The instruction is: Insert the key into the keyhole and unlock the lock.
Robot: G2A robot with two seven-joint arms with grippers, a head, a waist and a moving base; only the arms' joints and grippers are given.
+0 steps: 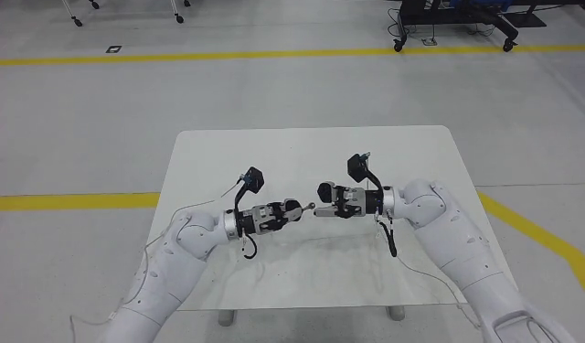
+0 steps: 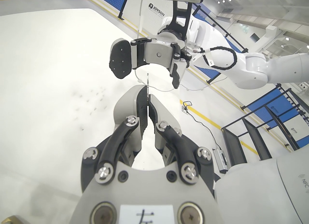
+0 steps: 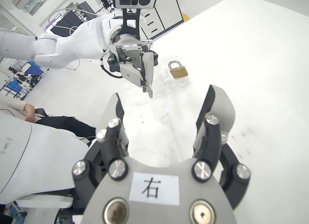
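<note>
Above the middle of the bench (image 1: 274,160), your left pincer (image 2: 147,98) is clamped on the key (image 2: 147,85). The right pincer (image 3: 166,97) faces it with jaws spread wide, holding nothing. The padlock (image 3: 179,70) lies unheld on the bench. You look to be before insertion, and the key probably goes to the right pincer next. The right wrist view gives you the padlock's place; the left wrist view gives the key edge-on between the pads.
</note>
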